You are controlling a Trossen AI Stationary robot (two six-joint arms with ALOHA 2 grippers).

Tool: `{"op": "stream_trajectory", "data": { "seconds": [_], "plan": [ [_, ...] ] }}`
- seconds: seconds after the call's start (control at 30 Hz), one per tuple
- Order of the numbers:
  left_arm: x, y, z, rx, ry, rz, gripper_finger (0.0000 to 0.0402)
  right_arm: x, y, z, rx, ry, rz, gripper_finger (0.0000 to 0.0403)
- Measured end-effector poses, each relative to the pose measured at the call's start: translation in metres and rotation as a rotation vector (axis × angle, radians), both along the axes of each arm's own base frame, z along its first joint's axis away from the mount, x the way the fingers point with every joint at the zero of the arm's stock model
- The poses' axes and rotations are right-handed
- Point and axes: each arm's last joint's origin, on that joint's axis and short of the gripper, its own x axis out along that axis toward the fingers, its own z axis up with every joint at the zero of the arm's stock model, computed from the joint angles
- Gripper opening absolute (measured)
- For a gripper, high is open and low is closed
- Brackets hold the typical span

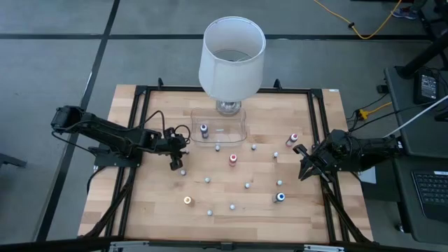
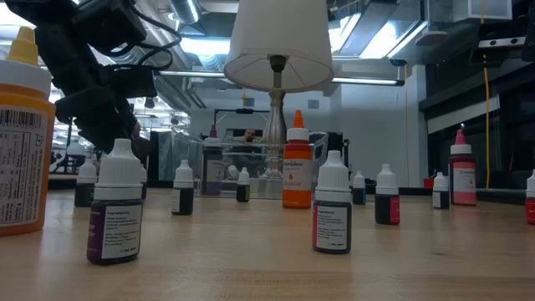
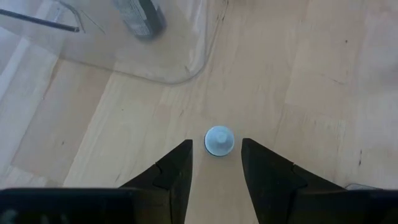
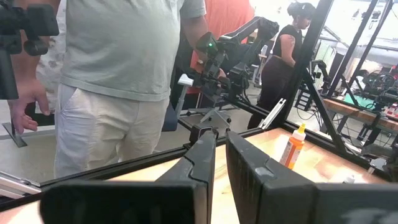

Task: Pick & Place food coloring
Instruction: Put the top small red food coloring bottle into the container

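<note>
Many tiny food coloring bottles (image 1: 233, 159) are standing scattered over the wooden table (image 1: 154, 210). The left gripper (image 3: 216, 163) is hanging with its fingers spread, a whitish-capped bottle (image 3: 219, 140) sitting right between its tips and the clear plastic tray (image 1: 238, 133) lying just ahead, one bottle (image 1: 204, 129) inside. The right gripper (image 1: 302, 166) is waiting at the table's right edge, fingers slightly apart, gripping nothing.

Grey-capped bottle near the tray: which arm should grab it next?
Left. The left gripper hangs open right above the grey-capped bottle, one finger either side, close to the clear tray. The right gripper waits at the table's right edge, aimed away from it.
</note>
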Motion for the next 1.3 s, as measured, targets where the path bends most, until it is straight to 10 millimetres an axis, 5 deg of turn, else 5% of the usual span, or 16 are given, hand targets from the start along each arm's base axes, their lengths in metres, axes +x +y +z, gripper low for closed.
{"op": "stream_trajectory", "data": {
  "seconds": [0.6,1.3],
  "plan": [
    [0.009,0.010,-0.010,-0.019,0.026,-0.035,0.0126,0.000,0.000,0.000,0.000,0.001,0.000,0.0044],
    [0.010,0.009,-0.009,-0.039,0.010,-0.039,0.0063,0.000,0.000,0.000,0.000,0.000,0.000,0.0044]
  ]
}}
